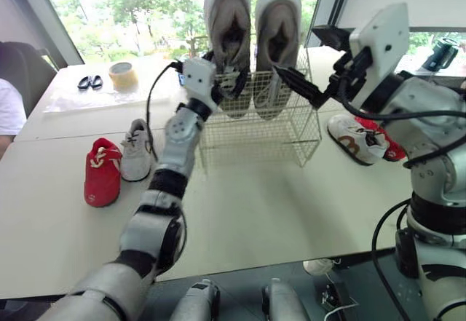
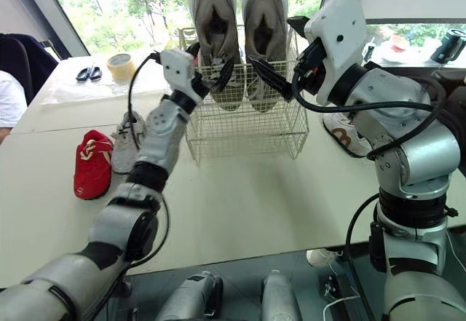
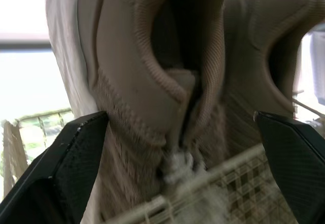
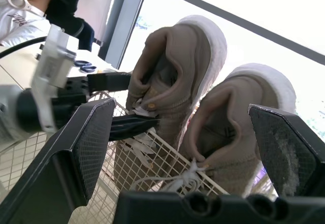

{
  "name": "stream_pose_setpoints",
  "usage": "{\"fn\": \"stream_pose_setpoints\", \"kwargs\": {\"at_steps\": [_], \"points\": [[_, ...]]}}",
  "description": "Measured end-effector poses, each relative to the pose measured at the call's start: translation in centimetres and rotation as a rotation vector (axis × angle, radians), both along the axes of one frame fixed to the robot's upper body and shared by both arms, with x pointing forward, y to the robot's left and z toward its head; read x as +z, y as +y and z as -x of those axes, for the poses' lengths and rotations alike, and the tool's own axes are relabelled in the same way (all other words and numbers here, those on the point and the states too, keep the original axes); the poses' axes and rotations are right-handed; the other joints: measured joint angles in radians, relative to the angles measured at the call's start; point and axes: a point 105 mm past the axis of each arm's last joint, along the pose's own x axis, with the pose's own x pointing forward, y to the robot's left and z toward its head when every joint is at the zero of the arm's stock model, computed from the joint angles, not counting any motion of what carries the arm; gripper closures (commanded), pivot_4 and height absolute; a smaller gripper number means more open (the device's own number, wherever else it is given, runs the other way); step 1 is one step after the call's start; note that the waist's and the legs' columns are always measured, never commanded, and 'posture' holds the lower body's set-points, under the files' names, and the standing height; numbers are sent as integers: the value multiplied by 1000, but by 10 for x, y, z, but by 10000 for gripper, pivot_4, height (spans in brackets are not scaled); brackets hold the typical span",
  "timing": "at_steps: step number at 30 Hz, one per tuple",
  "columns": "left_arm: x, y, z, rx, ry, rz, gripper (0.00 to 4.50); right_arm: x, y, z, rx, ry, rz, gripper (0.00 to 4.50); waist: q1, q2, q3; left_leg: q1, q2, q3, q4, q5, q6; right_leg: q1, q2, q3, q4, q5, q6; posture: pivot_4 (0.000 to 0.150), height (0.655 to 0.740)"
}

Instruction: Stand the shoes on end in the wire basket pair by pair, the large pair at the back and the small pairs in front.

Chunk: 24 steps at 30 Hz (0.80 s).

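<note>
Two large beige shoes (image 1: 227, 22) (image 1: 277, 30) stand on end, side by side, at the back of the wire basket (image 1: 284, 128). My left gripper (image 1: 231, 81) is open at the basket's front rim, its fingers (image 3: 66, 173) straddling the left beige shoe (image 3: 152, 82) near the laces. My right gripper (image 1: 295, 84) is open just right of the right beige shoe (image 4: 238, 127) and holds nothing. A small red shoe (image 1: 102, 172) and a small white shoe (image 1: 136, 150) lie left of the basket. Another white shoe (image 1: 357, 139) and red shoe (image 1: 389, 146) lie to its right.
A tape roll (image 1: 123, 76) and scissors (image 1: 90, 82) sit at the table's far left. A person in a white sleeve (image 1: 9, 110) sits at the left edge. The front half of the basket holds no shoes. Bare table (image 1: 277, 204) stretches in front of the basket.
</note>
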Motion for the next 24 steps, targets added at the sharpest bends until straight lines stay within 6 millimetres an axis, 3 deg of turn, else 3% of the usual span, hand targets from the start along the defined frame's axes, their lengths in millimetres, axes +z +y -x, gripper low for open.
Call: {"fn": "stream_pose_setpoints", "kwargs": {"at_steps": [4,8,12,15,18,24], "points": [[-15,29,37,-180,222,-89,508,-6,-15,-1,-44,32,-11,0,-7,0,0,0,1,0,-1,0,0,-1,1,1,1,0,0,1500,7400],[-8,54,74,-349,400,-153,508,-10,-43,-1,-116,61,-33,0,8,0,0,0,0,0,0,0,0,0,0,0,-1,0,0,1500,7400],[6,56,112,-514,422,-232,508,-37,-100,-12,-287,169,-90,0,22,0,0,0,0,0,0,-1,1,4,0,0,-6,0,0,1500,7400],[7,51,121,-558,423,-255,508,-66,-146,-20,-416,263,-127,0,27,0,0,4,0,0,-1,-1,1,8,0,0,-8,1,0,1500,7400],[6,45,124,-583,421,-264,508,-100,-177,-25,-477,363,-130,0,23,0,1,8,1,0,-3,-1,2,13,1,-1,-11,1,0,1500,7400],[2,35,128,-612,426,-282,508,-151,-214,-32,-527,512,-139,0,3,0,1,8,1,1,-3,-1,2,13,0,0,-13,1,0,1500,7400]]}}
